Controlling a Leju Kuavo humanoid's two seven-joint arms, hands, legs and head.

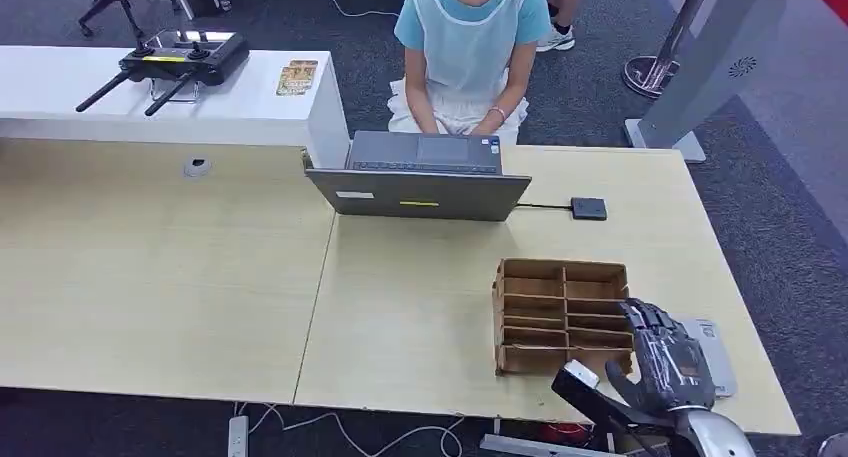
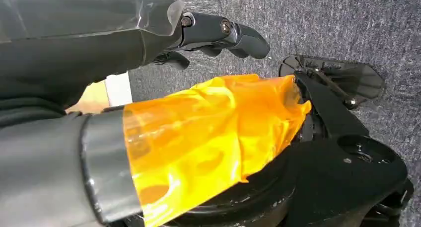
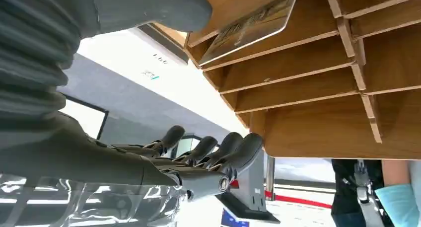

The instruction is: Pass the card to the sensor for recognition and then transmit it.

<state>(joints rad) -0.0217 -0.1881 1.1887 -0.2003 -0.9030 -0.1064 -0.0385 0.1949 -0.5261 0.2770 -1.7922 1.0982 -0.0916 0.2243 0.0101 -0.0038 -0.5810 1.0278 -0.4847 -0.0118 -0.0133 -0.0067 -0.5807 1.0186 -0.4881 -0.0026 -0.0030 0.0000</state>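
Observation:
A brown divided wooden box [image 1: 560,315] stands on the table's near right part. A card [image 3: 248,26] leans in one of the box's slots [image 3: 298,63], close to the thumb [image 3: 149,8] of my right hand. My right hand [image 1: 665,362] hovers at the box's near right corner, fingers [image 3: 218,150] stretched out and holding nothing. Under it lies a flat white-grey device [image 1: 718,355], which the right wrist view shows as a white surface [image 3: 164,73] beside the box. My left hand [image 2: 218,33] hangs over the carpet with nothing in it, beside a grey part wrapped in orange film [image 2: 208,132].
A grey laptop [image 1: 420,177] sits at the table's far edge, with a person [image 1: 470,47] seated behind it. A small black box [image 1: 588,208] is cabled to the laptop. On the white counter [image 1: 60,87] at far left lie a black controller [image 1: 185,59] and small cards [image 1: 297,76].

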